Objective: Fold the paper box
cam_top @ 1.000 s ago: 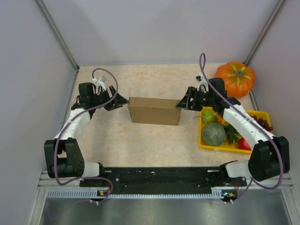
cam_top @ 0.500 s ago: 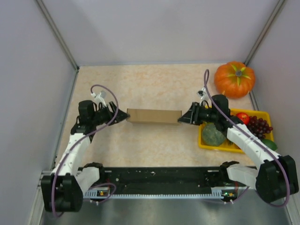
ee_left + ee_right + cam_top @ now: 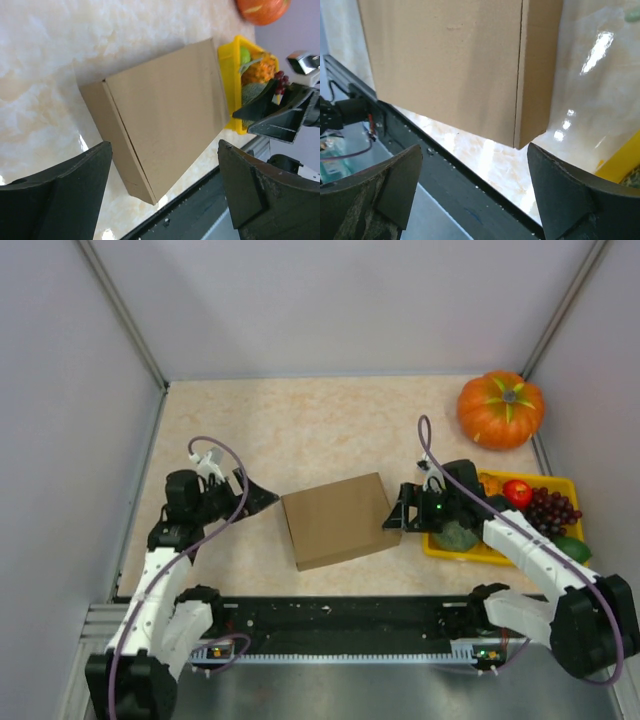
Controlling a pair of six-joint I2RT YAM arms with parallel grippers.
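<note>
The paper box (image 3: pixel 338 520) is a closed flat brown carton lying on the table, slightly skewed, between my two grippers. My left gripper (image 3: pixel 265 497) stands open just off the box's left edge, holding nothing. In the left wrist view the box (image 3: pixel 165 115) lies ahead of the wide-spread gripper (image 3: pixel 165 150). My right gripper (image 3: pixel 392 518) is open at the box's right edge. The right wrist view shows a box (image 3: pixel 445 60) corner just ahead of that gripper (image 3: pixel 474 150), with no finger pressing on it.
A yellow tray (image 3: pixel 500 552) with grapes (image 3: pixel 548 508), a red fruit (image 3: pixel 517 490) and a green melon (image 3: pixel 455 535) sits right behind my right gripper. An orange pumpkin (image 3: pixel 502 408) stands at the back right. The black base rail (image 3: pixel 340 620) runs close to the box's near edge.
The box was held on edge between both grippers; now it lies flat on the table, nearer the rail. Both grippers have opened and let go of it.
</note>
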